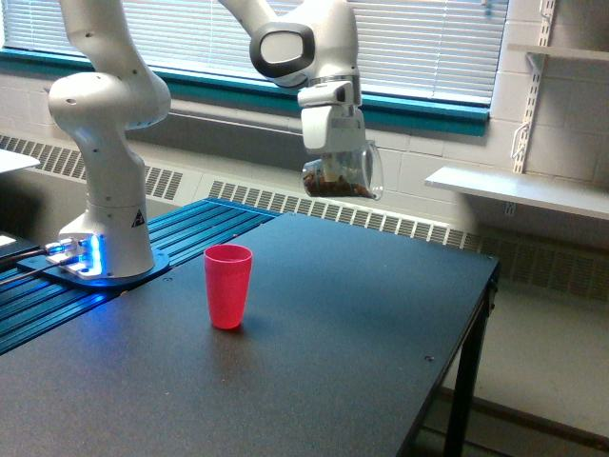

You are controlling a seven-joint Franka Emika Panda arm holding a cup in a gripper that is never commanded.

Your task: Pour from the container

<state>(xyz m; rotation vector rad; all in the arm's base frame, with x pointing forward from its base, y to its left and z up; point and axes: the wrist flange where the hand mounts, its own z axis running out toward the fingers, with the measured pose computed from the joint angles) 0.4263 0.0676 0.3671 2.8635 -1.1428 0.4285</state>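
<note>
Writing is scarce: the only mark to be seen is a small black triangular sticker (135, 217) on the arm's white base column, and whatever it says is too small to read. Nothing legible shows on either cup or on the gripper.

High over the table, the gripper (333, 169) is clamped on the container (343, 173), a clear cup lying tilted on its side with its round rim turned toward the exterior view's right. Brown contents sit along its lower wall; what they are cannot be made out. The fingers themselves are mostly lost behind the see-through plastic and the white hand body, so exactly where they press is hard to tell.

The red cup (228, 286) stands upright on the dark table (314, 381), well apart from the container, lower and toward the exterior view's left. Its inside is hidden from this angle.

The arm's upper links run out of the top of the frame. Its base (105, 257) stands on a blue ribbed platform (57, 305) at the exterior view's left, with a blue light glowing low on the base. Behind are window blinds (428, 48) over a teal sill, a long radiator grille (381, 221) along the wall, and a white shelf (519, 188) on the exterior view's right, cut off by the frame edge. The table's near edge is cut off as well, and one black leg shows at its far right corner
</note>
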